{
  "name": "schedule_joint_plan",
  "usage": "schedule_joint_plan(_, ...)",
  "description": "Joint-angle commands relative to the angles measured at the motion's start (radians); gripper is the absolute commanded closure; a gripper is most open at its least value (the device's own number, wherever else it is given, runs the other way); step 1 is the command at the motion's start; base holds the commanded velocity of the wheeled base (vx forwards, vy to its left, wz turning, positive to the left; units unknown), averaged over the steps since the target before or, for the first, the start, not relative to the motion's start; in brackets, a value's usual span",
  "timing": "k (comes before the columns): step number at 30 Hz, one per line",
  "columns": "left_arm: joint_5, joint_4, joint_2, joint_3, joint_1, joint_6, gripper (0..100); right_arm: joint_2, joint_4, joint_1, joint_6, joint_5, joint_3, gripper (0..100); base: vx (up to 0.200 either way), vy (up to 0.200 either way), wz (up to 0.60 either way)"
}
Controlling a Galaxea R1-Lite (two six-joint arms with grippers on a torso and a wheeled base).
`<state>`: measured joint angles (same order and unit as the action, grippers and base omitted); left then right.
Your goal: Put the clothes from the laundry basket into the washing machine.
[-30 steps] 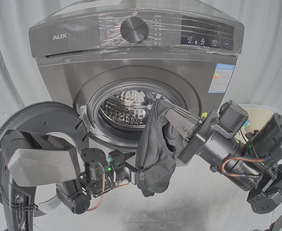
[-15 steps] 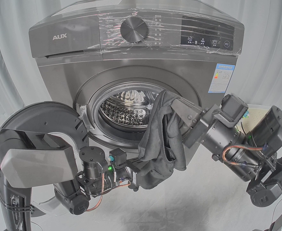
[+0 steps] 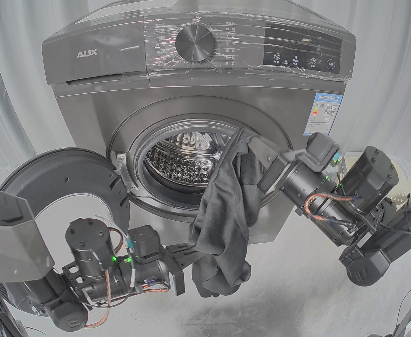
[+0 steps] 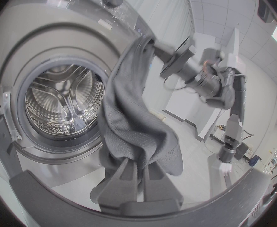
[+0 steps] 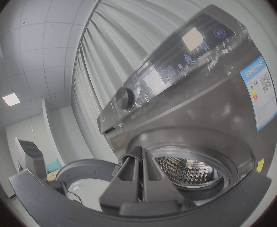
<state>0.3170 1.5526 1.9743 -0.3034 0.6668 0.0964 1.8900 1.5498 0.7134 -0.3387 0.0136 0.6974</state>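
R arm comes in from the right side, forearm angled up and in toward the washing machine [image 3: 98, 113]. R gripper [image 3: 251, 142] sits at the right edge of the door opening, roughly level w/ the upper half of the drum [image 3: 182, 164]. Its fingers are pinched narrow on the top edge of the dark grey garment [image 3: 224, 197]. In my right wrist view I see a band of cloth wrapped over the tips [image 5: 141, 161].

L arm is low, forearm approx horizontal, aimed to the right. L gripper [image 3: 197, 254] is below the opening, in front of the machine's lower front panel. Its fingers are closed tight on a lower fold. In the left wrist view the cloth [image 4: 129, 120] is wedged between the two fingers [image 4: 125, 177].

Garment hangs stretched btw both grippers, outside the drum, across the right part of the opening. Long axis is near vertical w/ a lean: top end up and right at R gripper, lower end down and left at L gripper. A bunched tail droops below that toward the floor [image 3: 299, 286].

Door [image 3: 60, 174] is swung open to the left.
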Motion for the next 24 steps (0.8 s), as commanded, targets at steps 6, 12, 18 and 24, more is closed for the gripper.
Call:
schedule_joint_plan(6, 0.002, 0.003, -0.216, 0.086, 0.002, 0.006, 100, 0.138, 0.006, 0.003, 0.018, -0.009, -0.104, 100, 0.000, 0.000, 0.00)
schedule_joint_plan(12, -0.001, 0.003, -0.232, 0.086, 0.002, 0.008, 100, 0.156, 0.006, -0.003, 0.053, -0.011, -0.136, 100, 0.000, 0.000, 0.00)
schedule_joint_plan(18, -0.001, 0.001, -0.230, 0.081, -0.013, 0.008, 100, 0.159, 0.006, 0.001, 0.061, -0.029, -0.142, 100, 0.000, 0.000, 0.00)
schedule_joint_plan(24, -0.010, 0.003, -0.236, 0.078, -0.015, 0.006, 100, 0.139, 0.006, -0.011, 0.104, -0.049, -0.208, 0, 0.000, 0.000, 0.00)
